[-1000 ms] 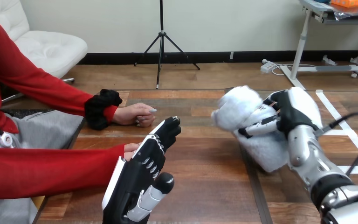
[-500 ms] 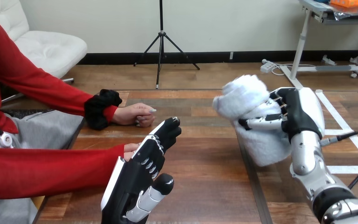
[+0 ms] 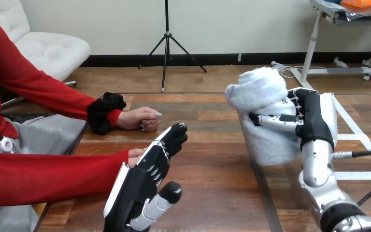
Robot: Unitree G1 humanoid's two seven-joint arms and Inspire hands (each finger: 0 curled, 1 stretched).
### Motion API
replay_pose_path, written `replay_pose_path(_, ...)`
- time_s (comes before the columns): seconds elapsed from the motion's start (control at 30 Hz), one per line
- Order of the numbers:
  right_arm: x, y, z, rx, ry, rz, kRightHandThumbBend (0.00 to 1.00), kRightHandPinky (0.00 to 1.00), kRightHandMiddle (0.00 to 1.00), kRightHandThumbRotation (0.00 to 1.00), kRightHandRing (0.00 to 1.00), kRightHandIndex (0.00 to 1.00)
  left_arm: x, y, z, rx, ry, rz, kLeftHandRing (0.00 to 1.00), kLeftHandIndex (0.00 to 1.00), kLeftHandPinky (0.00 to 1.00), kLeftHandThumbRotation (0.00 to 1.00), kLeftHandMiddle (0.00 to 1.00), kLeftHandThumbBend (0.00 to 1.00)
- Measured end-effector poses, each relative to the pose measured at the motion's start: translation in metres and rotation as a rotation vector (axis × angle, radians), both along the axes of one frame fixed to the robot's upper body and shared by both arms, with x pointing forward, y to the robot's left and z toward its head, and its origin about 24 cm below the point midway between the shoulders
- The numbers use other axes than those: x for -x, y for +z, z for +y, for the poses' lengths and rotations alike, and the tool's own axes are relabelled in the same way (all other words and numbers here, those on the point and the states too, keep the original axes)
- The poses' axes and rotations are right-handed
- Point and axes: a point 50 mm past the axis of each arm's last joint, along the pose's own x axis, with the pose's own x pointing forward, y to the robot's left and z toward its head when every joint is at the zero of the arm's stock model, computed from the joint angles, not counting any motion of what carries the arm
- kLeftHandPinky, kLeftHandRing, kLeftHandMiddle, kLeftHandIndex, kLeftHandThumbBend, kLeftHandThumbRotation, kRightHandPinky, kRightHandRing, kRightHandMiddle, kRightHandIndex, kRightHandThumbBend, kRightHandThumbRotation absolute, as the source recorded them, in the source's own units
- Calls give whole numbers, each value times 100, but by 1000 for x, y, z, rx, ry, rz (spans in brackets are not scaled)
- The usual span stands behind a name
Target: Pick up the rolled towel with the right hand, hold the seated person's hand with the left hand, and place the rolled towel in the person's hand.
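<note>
Right arm (image 3: pixel 319 169): has swung more upright over the last second, carrying its load higher and a little further right; the forearm now stands almost straight up from the view's bottom right.
Table (image 3: pixel 212 179): wooden, with the person seated at its left side.
Sleeve (image 3: pixel 43 176): red, lying along the table's left edge and ending at the person's near hand.
Towel (image 3: pixel 265 92): white, rolled at the top with a looser end hanging below, lifted off the table at the right and higher than a second ago. It is well apart from both of the person's hands.
Left hand (image 3: pixel 145 179): unchanged, with fingers straight and the thumb out, holding nothing, on edge just right of the sleeve's end.
Right hand (image 3: pixel 314 118): fingers and thumb wrapped round the towel's middle, a firm-looking hold.
Person's far hand (image 3: pixel 140 118): loosely closed, resting on the table beyond the left hand.
Person's near hand (image 3: pixel 135 153): just a sliver shows, tucked behind the left hand; I cannot tell if they touch, and no robot finger curls round it.
Meaning: the pick-up looks done and the towel is being brought up. Holding the person's hand is not yet done, and to my eye that should come before the towel goes down.
</note>
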Motion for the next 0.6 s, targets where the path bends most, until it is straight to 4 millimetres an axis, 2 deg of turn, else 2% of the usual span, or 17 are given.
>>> replay_pose_path(0.3, 8, -9, 5, -96, 13, -21, 78, 24, 45, 0, 31, 42, 0, 2, 7, -95, 20, -24, 92, 92, 90, 67, 93, 100)
replay_pose_path(0.6, 17, -20, 12, -155, 27, -15, 77, 25, 44, 0, 30, 42, 1, 8, 14, -237, 52, -95, 95, 95, 98, 57, 95, 100)
